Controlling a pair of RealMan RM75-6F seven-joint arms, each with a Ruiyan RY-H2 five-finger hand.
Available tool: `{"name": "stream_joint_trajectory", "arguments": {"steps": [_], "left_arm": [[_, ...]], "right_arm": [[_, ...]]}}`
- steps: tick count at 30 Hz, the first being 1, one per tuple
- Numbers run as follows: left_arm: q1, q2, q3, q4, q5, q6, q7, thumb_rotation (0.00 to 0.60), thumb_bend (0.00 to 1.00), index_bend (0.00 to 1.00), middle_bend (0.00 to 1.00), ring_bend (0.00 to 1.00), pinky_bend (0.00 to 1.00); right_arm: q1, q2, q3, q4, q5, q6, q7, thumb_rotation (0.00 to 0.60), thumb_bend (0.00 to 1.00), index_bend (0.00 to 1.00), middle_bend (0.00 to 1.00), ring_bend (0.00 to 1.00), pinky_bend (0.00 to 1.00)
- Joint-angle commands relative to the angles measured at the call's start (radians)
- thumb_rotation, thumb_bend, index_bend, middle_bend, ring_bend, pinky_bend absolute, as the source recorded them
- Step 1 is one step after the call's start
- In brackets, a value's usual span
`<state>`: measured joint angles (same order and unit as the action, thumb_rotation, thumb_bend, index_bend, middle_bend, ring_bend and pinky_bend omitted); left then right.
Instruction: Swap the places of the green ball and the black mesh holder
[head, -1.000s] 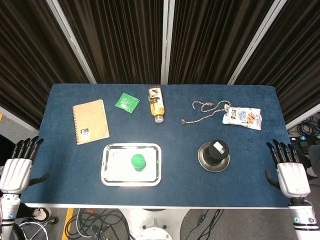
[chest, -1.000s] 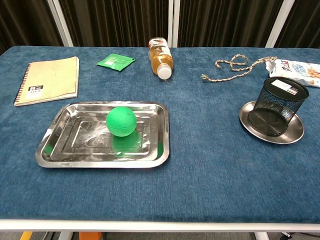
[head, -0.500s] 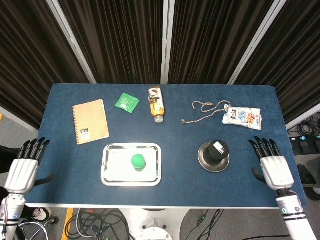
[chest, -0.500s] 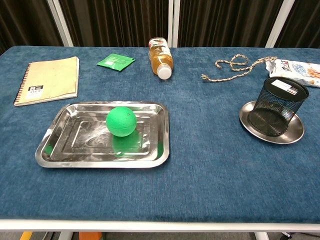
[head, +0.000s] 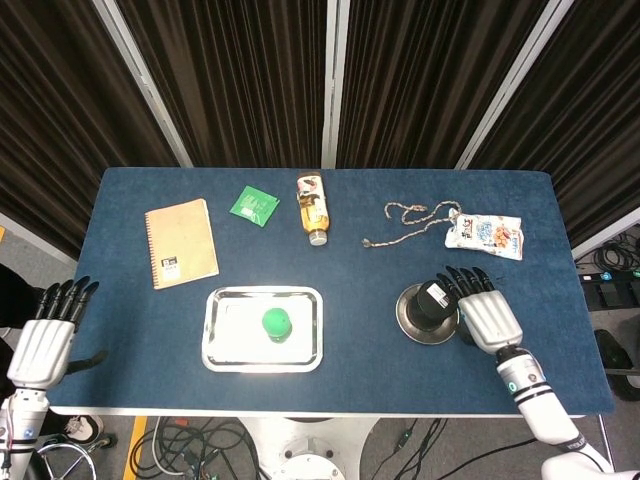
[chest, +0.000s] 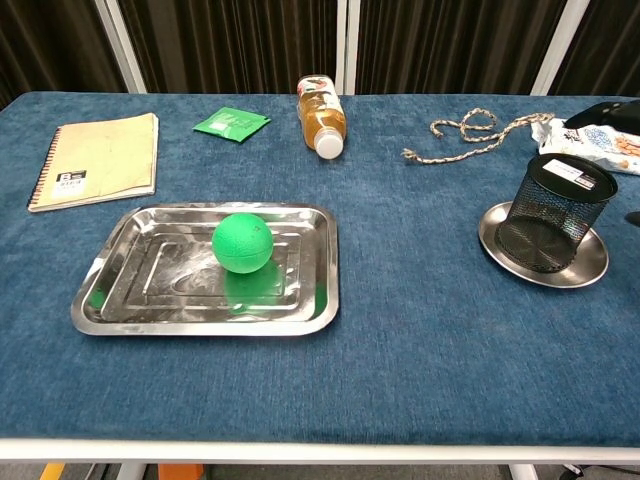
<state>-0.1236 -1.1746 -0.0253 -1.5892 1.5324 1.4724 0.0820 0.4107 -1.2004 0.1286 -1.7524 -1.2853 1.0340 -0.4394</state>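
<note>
The left hand (head: 45, 335) is hanging off the table's (head: 150, 380) front left corner, fingers straight and apart, grasping nothing. Near the left edge a notebook (head: 180, 242) is lying flat; a green packet (head: 254, 205) and a bottle (head: 314, 208) on its side are lying toward the back edge. In the front left half a steel tray (head: 222, 350) is carrying the green ball (head: 276, 323), which is resting near the tray's middle. Judged by appearance, the ball is light, smooth and free to roll on the slick metal, so it calls for a cupping grasp from above across its widest part. In the front right half the black mesh holder (head: 432, 300) is standing upside down on a round metal dish (head: 408, 328). The holder is probably light and stiff, but its thin mesh wall could dent under a hard squeeze; a moderate wrap around its side wall suits it, with care that the loose dish is not dragged along. The right hand (head: 483, 309) is sitting just beside the holder's right side, released and empty, fingers extended and spread; contact with the holder cannot be confirmed. A rope (head: 410, 222) and a snack bag (head: 484, 235) are lying near the back right corner.
</note>
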Motion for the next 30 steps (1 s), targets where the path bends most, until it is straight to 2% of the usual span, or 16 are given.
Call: {"name": "stream_joint_trajectory", "arguments": {"steps": [1,11,13,15,19,30], "left_arm": [[0.001,-0.003,0.001,0.006,0.000,-0.001,-0.006,0.600,0.00,0.04,0.03,0.00,0.05],[0.005,-0.002,0.005,0.027,-0.006,-0.004,-0.030,0.600,0.00,0.04,0.03,0.00,0.05],[0.006,-0.001,0.006,0.031,-0.007,-0.004,-0.035,0.600,0.00,0.04,0.03,0.00,0.05],[0.006,-0.001,0.006,0.033,-0.007,-0.005,-0.038,0.600,0.00,0.04,0.03,0.00,0.05],[0.006,-0.002,0.007,0.037,-0.005,-0.006,-0.041,0.600,0.00,0.04,0.03,0.00,0.05],[0.004,0.000,0.008,0.034,-0.006,-0.013,-0.040,0.600,0.00,0.04,0.03,0.00,0.05]], "right_arm": [[0.031,-0.030,0.009,0.017,0.041,-0.031,-0.025,0.600,0.26,0.00,0.00,0.00,0.00],[0.114,-0.106,0.030,0.051,0.169,-0.088,-0.064,0.600,0.28,0.00,0.00,0.00,0.01],[0.125,-0.112,0.027,0.055,0.182,-0.093,-0.069,0.600,0.31,0.00,0.02,0.00,0.06],[0.132,-0.116,0.025,0.057,0.188,-0.094,-0.067,0.600,0.34,0.00,0.06,0.00,0.15],[0.143,-0.125,0.018,0.071,0.190,-0.089,-0.059,0.600,0.38,0.00,0.12,0.05,0.24],[0.152,-0.132,0.003,0.087,0.181,-0.059,-0.033,0.600,0.44,0.00,0.22,0.13,0.31]]}}
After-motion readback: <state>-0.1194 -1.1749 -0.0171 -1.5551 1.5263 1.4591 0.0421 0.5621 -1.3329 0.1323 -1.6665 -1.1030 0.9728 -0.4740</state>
